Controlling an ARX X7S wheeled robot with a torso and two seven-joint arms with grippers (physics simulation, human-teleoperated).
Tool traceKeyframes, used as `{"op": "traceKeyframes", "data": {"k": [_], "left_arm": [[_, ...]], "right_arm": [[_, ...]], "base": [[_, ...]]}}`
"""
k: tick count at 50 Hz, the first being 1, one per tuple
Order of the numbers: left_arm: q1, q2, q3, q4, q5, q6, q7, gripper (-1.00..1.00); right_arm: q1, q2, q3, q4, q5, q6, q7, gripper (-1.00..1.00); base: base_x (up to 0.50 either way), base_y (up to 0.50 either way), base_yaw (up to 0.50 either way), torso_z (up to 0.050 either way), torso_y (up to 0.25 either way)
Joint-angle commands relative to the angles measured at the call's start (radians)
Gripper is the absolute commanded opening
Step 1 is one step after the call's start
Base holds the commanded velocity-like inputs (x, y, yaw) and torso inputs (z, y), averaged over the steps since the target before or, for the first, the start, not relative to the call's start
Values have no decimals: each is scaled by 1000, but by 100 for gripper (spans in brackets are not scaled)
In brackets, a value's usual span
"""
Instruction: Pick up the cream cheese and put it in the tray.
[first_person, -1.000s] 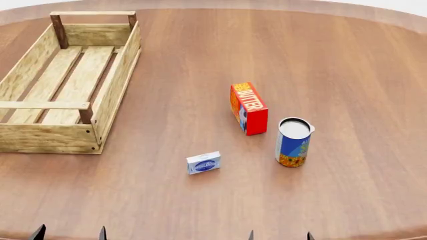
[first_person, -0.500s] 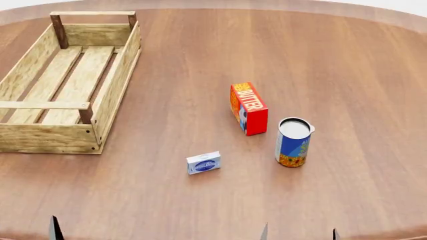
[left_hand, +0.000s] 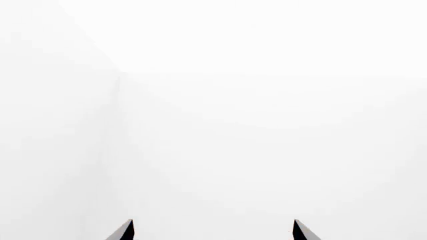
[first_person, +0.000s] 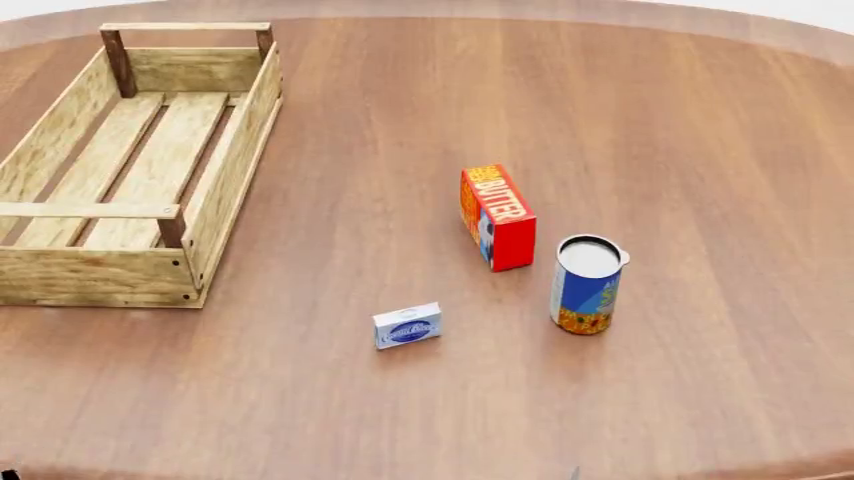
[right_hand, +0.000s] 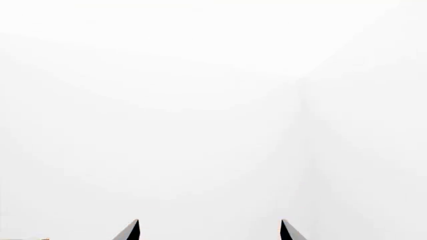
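The cream cheese (first_person: 407, 326), a small flat white and pale blue box with a dark blue oval logo, lies on the brown table (first_person: 400, 420) near the front middle. The tray (first_person: 230, 170), a long light-wood crate with dark corner posts, stands empty at the back left. My left gripper (left_hand: 212, 231) and my right gripper (right_hand: 209, 231) each show only two dark fingertips set wide apart against blank white. Both are open and empty. In the head view only tiny dark slivers of them show at the bottom edge.
A red-orange butter box (first_person: 498, 217) stands right of centre. A blue-and-orange can (first_person: 586, 284) stands to its right, well clear of the cream cheese's right side. The round table's edge curves along the back and front.
The fingertips of both grippers, seen at the bottom edge of the head view, have dropped almost out of that view. Nothing on the table has moved.
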Motion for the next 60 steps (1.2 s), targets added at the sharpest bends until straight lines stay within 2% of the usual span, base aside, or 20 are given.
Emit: {"op": "traceKeyframes", "data": {"k": [1, 17, 60], "left_arm": [[14, -12, 13, -6, 21, 67, -28, 100], [15, -31, 27, -9, 26, 84, -57, 100], [-1, -63, 61, -12, 39, 45, -113, 100]], "right_arm": [[-3, 7, -1, 8, -41, -46, 59, 100], [-11, 21, -18, -13, -57, -13, 91, 100], [0, 68, -62, -35, 7, 67, 130, 100]], "base": [[0, 0, 0, 0, 0], [0, 200, 0, 0, 0], [21, 343, 0, 0, 0]]}}
